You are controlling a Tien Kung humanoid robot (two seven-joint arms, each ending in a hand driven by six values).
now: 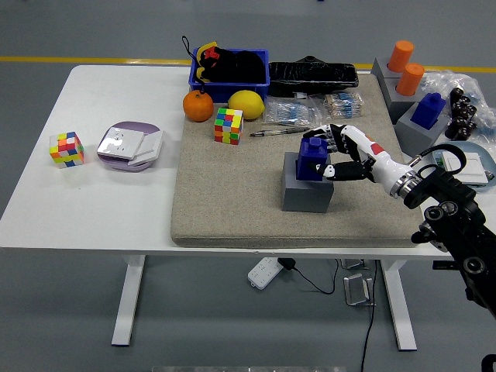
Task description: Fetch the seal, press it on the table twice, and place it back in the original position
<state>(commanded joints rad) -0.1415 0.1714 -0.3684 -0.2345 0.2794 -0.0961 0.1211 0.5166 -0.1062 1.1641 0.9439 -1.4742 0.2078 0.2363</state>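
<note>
The blue seal (pixel 311 153) stands on a grey block (pixel 305 195) in the middle of the beige mat (pixel 232 209). My right hand (pixel 332 153) reaches in from the right, its fingers curled over the seal's top and right side and the thumb pressed against its lower right. The seal sits slightly tilted and a touch higher on the block. My left arm is out of the picture.
A colour cube (pixel 229 125), an orange (pixel 198 107), a lemon (pixel 246 104), a pen (pixel 279 132) and a blue basket (pixel 229 75) lie behind the block. A second blue seal (pixel 428 109) and orange cylinders (pixel 401 56) stand far right. Another cube (pixel 66 149) and a purple plate (pixel 130 147) lie left.
</note>
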